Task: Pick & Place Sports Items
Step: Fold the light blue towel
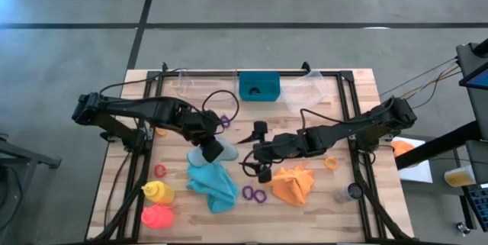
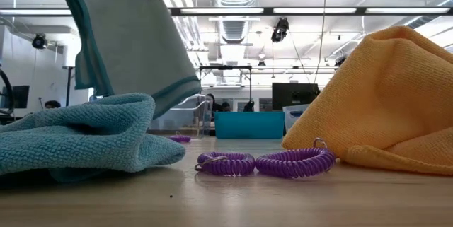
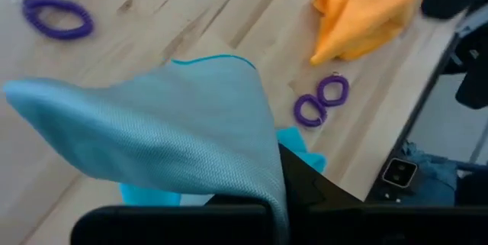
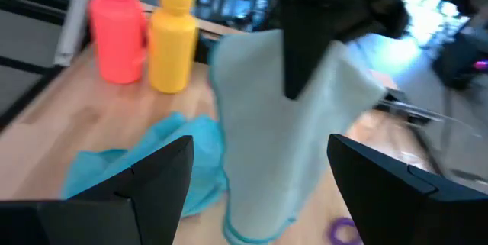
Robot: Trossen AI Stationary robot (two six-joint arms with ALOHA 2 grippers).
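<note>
Above the middle of the worktop (image 1: 191,207), the left gripper (image 1: 212,149) is pinched tight on the pale blue cloth (image 1: 203,154). The cloth hangs down from it, up off the wood. Just under it lies the teal cloth (image 1: 214,184), all bunched up.

The right gripper (image 1: 259,153) is close by, facing the hanging cloth. Its two fingers stand wide apart and hold nothing.

The orange cloth (image 1: 294,185) sits in a heap near the right gripper. Two purple rings (image 1: 254,194) lie side by side, touching, between the teal cloth and the orange cloth. One more purple ring (image 1: 224,120) lies farther back. A red ring (image 1: 160,171) is on the left side, and an orange ring (image 1: 331,163) is on the right side.

The yellow bottle (image 1: 158,192) and the pink-red bottle (image 1: 157,217) are next to each other at the front left corner.

At the back edge is a teal bin (image 1: 259,86), with a clear tray (image 1: 307,90) beside it.
</note>
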